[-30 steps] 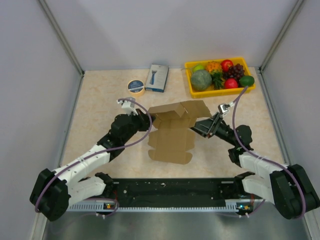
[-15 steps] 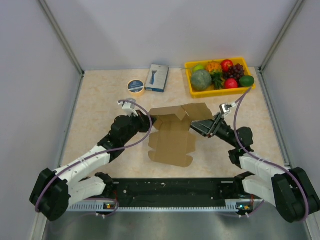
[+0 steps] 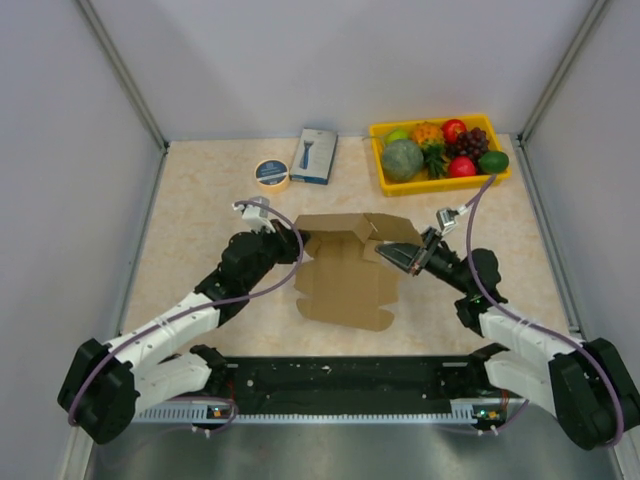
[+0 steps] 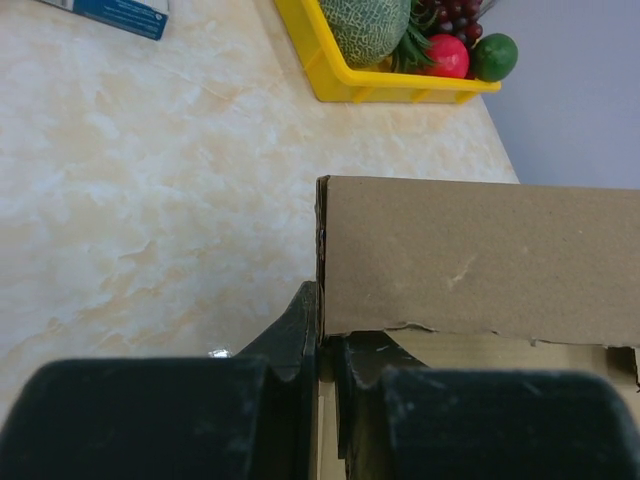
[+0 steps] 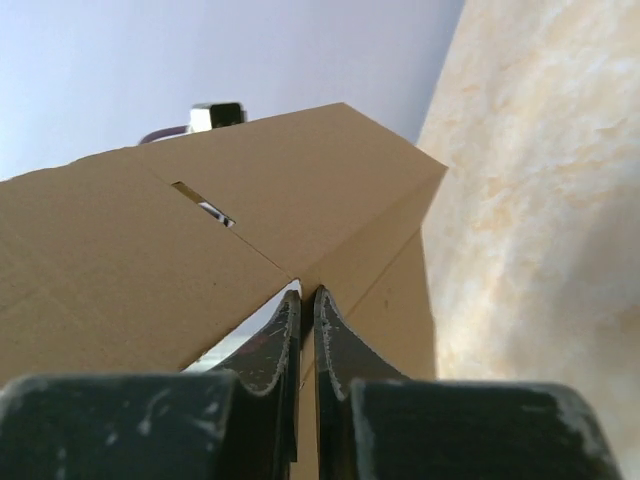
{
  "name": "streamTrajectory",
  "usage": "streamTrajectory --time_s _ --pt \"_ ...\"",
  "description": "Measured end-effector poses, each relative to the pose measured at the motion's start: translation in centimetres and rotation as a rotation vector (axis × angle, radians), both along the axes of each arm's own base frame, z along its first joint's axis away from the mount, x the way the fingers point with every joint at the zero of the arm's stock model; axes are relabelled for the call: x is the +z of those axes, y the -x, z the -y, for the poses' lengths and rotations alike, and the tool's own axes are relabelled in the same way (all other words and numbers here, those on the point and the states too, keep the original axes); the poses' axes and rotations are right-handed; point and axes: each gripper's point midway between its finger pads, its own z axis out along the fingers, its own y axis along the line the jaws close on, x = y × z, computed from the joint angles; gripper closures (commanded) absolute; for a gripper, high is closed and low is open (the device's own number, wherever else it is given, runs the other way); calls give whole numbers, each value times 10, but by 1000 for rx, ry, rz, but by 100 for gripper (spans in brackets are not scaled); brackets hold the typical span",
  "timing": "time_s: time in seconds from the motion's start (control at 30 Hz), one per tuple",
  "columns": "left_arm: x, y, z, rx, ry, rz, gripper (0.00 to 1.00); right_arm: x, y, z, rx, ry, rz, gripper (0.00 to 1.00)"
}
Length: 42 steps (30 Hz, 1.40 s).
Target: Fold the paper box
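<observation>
The paper box (image 3: 345, 275), a brown cardboard blank, lies mid-table with its far panels raised between my two arms. My left gripper (image 3: 301, 243) is shut on the left edge of the raised panel; in the left wrist view the thin card (image 4: 470, 255) stands pinched between the black fingers (image 4: 290, 330). My right gripper (image 3: 386, 253) is shut on the right flap. Seen from the right wrist, the folded card (image 5: 200, 250) meets at a crease right at the gripper (image 5: 307, 296). The blank's near part lies flat on the table.
A yellow tray (image 3: 379, 172) of fruit stands at the back right, also in the left wrist view (image 4: 330, 80). A blue-and-white box (image 3: 315, 155) and a tape roll (image 3: 271, 174) sit at the back centre. Side walls close in on both sides of the table.
My right gripper has shut on the right flap and moved slightly left and nearer, bringing the flap down and inward. The left gripper has held its grip in place.
</observation>
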Motion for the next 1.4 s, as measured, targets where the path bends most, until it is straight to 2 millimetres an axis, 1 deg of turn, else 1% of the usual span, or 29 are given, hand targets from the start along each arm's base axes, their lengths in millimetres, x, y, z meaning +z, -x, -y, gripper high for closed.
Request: streamTrajectory --time_s 0.17,0.27,0.33,0.37,0.47,0.57,0.63,0.7,0.8,0.93,1.03,1.1,1.17,1.23,1.3,1.37,1.4 --pt "-1 0 -2 31 -44 21 100 -10 -3 1 -50 64 -37 100" --pt "-3 2 0 26 -60 20 100 -17 -2 5 -82 113 -60 53" --pt "-6 3 0 26 -70 12 100 -19 -3 6 -87 149 -58 37" --pt "-7 3 0 27 -71 11 100 -21 -3 6 -86 160 -61 27" --pt "-6 3 -1 34 -73 11 100 -36 2 14 -90 239 -65 24" --pt "-10 3 -3 39 -96 5 100 -52 12 29 -97 348 -42 24" --pt "-13 3 -6 50 -115 -8 100 -56 19 42 -109 413 0 24" --pt "-13 2 -8 59 -126 -8 100 -55 25 53 -123 474 46 24" --pt "-16 1 -12 66 -153 -3 100 -41 34 61 -123 541 126 24" --pt "-19 0 -16 62 -195 -5 100 -7 43 63 -106 595 269 25" --pt "-17 -1 -19 60 -217 -4 100 10 49 68 -127 624 343 16" --pt "-15 -3 -21 54 -223 -8 100 18 49 77 -178 660 357 15" --pt "-14 -4 -23 40 -226 -14 100 34 40 88 -249 699 357 17" --pt "-14 -4 -25 23 -230 -29 100 51 25 95 -300 726 339 18" --pt "-14 -2 -25 -5 -227 -46 100 65 0 103 -348 750 301 14" --pt "-14 -1 -26 -27 -223 -62 100 64 -20 111 -388 767 259 13" --pt "-14 0 -25 -42 -218 -69 100 58 -28 116 -397 776 225 14"
